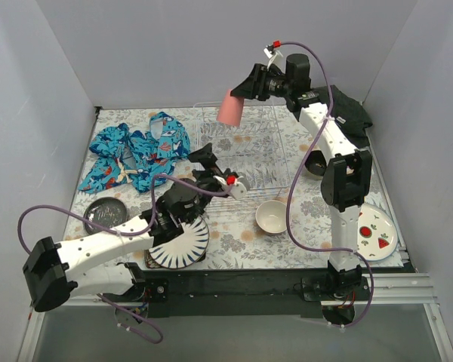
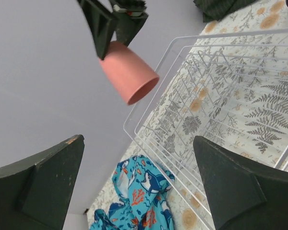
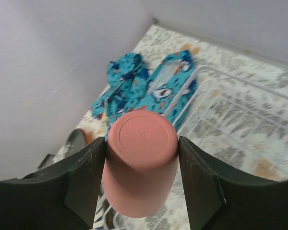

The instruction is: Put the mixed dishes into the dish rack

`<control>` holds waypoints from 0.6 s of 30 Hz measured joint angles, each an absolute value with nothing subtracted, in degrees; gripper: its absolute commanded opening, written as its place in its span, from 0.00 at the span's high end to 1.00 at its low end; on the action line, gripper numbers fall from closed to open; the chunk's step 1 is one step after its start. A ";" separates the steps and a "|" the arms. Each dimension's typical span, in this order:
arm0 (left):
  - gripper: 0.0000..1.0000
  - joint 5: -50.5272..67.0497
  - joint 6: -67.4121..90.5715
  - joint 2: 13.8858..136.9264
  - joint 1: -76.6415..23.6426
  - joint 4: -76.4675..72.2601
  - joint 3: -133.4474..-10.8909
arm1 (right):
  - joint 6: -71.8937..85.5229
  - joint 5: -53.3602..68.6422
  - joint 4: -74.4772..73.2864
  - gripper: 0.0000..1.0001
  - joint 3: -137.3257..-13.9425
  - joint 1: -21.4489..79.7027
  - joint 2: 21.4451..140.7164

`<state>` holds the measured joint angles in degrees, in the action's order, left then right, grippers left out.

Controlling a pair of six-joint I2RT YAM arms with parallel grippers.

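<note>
The right gripper (image 3: 141, 143) clamps the pink cup (image 1: 231, 109) by its sides, mouth tilted down, aloft over the far-left corner of the dish rack (image 1: 260, 151), which sits mid-worktop toward the far edge. Released from up there, the cup would likely bounce off the thin wires or tip over the low side toward the blue patterned cloth (image 1: 136, 154) at the far left. Its smooth, tapered wall could also slip. The left gripper (image 2: 141, 187), jaws wide apart and empty, reaches over the rack's near-left side, crowding the descent. The cream bowl (image 1: 272, 216) and black-striped white plate (image 1: 183, 243) wait by the near edge, outside the rack.
</note>
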<state>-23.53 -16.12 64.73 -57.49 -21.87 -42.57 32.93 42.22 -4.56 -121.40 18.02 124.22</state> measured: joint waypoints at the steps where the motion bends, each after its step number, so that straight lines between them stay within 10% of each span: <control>1: 0.02 -24.47 -14.06 63.83 -57.52 -18.85 -44.21 | 30.98 40.34 -4.51 0.59 -121.40 18.00 124.25; 18: 0.02 -33.32 13.87 72.40 -43.97 11.70 -61.91 | 7.79 13.85 14.90 0.61 -113.03 18.13 128.90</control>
<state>-33.32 13.87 72.40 -43.97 11.70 -61.91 7.79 13.85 14.90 -113.03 18.13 128.90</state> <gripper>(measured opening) 0.981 0.664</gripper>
